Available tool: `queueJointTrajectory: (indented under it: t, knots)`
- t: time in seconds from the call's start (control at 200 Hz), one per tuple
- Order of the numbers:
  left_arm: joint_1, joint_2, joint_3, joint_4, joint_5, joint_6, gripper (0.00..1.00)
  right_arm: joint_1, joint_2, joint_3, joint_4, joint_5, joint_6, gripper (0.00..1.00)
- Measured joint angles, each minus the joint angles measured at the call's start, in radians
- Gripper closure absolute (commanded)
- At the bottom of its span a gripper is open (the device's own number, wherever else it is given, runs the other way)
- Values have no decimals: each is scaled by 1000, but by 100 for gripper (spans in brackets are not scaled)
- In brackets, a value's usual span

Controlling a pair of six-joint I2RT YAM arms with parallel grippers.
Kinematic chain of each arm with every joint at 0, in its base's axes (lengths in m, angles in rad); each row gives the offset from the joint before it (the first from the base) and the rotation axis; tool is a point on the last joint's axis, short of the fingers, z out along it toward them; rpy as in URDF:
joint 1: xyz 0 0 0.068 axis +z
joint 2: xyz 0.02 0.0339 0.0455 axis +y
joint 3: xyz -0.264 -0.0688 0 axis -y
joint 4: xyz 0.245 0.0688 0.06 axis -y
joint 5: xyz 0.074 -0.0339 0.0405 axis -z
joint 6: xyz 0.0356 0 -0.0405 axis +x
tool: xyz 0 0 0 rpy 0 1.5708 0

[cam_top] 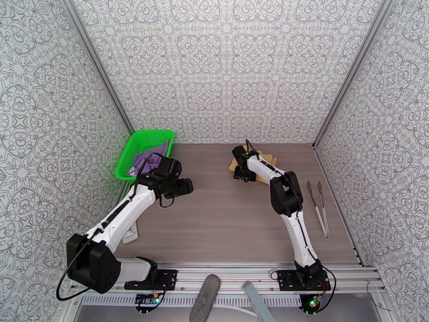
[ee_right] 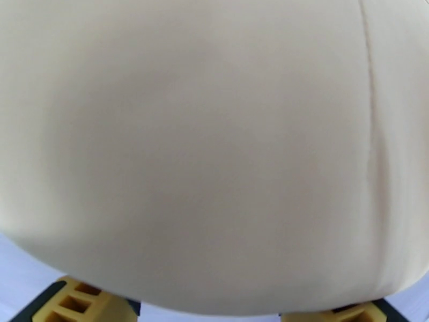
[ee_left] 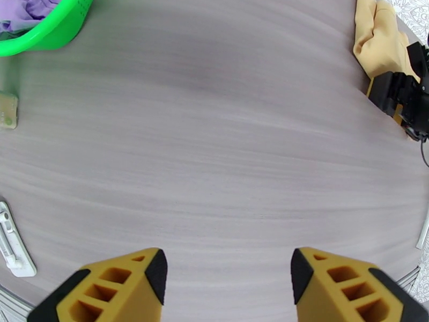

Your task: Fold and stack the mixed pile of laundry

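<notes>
L claw (ee_left: 228, 275): jaws apart, nothing btwn, over bare table (ee_left: 214, 156). Purple T-shirt (cam_top: 146, 159) sits in green mesh basket (cam_top: 127, 154), ahead & left of it. R claw (cam_top: 244, 172) is right up against mustard-tan garment (ee_right: 214, 146). Cloth covers the tips of its fingers (ee_right: 69, 304), which are spread wide; can't tell if gripping.
</notes>
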Motion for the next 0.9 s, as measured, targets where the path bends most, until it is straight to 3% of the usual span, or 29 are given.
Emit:
queueJointTrajectory:
  t: [0.26, 0.37, 0.59, 0.9]
  knots:
    - [-35, 5, 3, 7, 5, -6, 34, -28, -196, -323, 51, -20, -59, 28]
    - [-55, 8, 15, 6, 5, -7, 34, -43, -231, -378, 60, -27, -76, 28]
    - [-66, 8, 28, 5, 5, -11, 35, -110, -219, -356, 63, -50, -172, 28]
    - [-69, 8, 28, -5, 1, -29, 35, -208, -91, -148, 52, -58, -375, 29]
